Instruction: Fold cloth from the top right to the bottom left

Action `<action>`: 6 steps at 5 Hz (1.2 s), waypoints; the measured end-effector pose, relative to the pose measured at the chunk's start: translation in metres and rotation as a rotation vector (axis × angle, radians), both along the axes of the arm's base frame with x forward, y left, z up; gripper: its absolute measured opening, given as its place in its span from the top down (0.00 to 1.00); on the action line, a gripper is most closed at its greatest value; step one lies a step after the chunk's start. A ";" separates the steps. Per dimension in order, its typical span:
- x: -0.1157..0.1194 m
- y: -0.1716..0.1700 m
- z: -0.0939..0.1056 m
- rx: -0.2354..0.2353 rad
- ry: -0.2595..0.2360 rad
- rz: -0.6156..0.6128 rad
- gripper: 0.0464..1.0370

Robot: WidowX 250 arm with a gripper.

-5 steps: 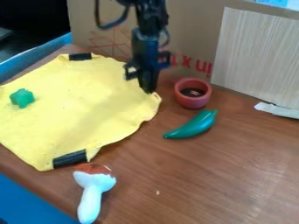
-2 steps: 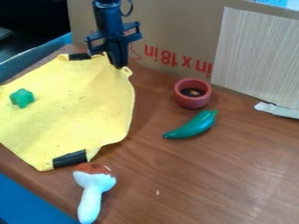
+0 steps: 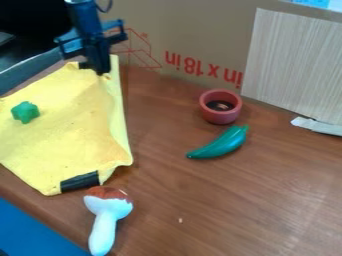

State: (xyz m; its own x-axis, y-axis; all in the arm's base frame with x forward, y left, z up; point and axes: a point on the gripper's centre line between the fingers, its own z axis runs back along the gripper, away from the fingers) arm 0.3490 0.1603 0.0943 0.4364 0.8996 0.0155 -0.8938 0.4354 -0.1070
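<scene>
Cloth (image 3: 63, 125) partly behind gripper (image 3: 102, 71)

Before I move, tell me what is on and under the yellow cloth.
A green star-shaped piece lies on the cloth, a black strip along its near edge. Anything underneath is covered.

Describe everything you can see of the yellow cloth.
The yellow cloth looks soft and felt-like, with small dark specks. It lies on the brown table, with a lengthwise crease near its right edge. Its far right corner is at the gripper. A black strip runs along its near edge; a green lumpy piece sits on its left.
</scene>
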 end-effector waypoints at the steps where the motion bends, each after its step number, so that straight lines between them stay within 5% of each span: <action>1: -0.013 0.020 0.011 -0.008 -0.022 0.001 0.98; 3: -0.041 0.055 0.011 -0.021 -0.002 0.014 0.98; 6: -0.075 0.108 0.008 0.045 0.005 0.065 0.98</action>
State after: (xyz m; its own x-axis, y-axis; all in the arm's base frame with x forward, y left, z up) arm 0.2744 0.2682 0.1026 0.3777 0.9243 0.0544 -0.9207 0.3811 -0.0837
